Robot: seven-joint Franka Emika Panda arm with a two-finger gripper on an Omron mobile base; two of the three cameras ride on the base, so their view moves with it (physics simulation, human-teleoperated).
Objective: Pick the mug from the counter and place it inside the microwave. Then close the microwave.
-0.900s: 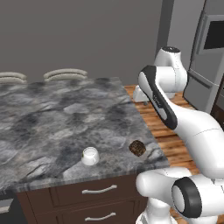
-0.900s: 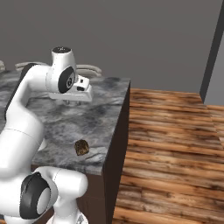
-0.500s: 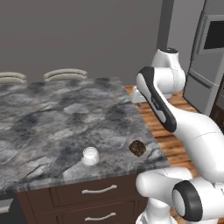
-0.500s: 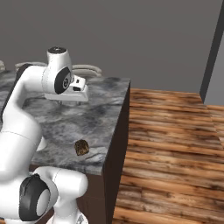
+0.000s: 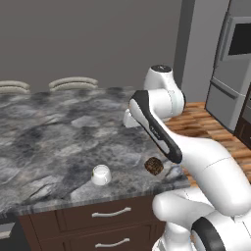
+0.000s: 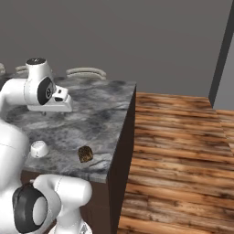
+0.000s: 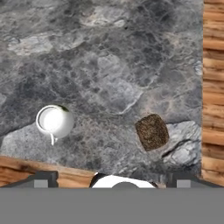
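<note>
The small white mug stands upright on the grey marbled counter, near its front edge; it also shows from above and beside my arm. My gripper hangs high over the counter, open, with its fingertips far apart and nothing between them. The mug lies down and to the left of it in the hand view. In the base views the gripper sits above the counter's right half. A dark glass panel in a grey steel front stands far right; I cannot tell whether it is the microwave.
A dark brown textured lump lies right of the mug near the counter's corner. Dark drawers with silver handles run under the top. Two chair backs rise behind the counter. Wooden floor lies to the right.
My arm has swung left, carrying the gripper from beyond the counter's right edge to over the stone top. The mug and the lump have stayed put.
</note>
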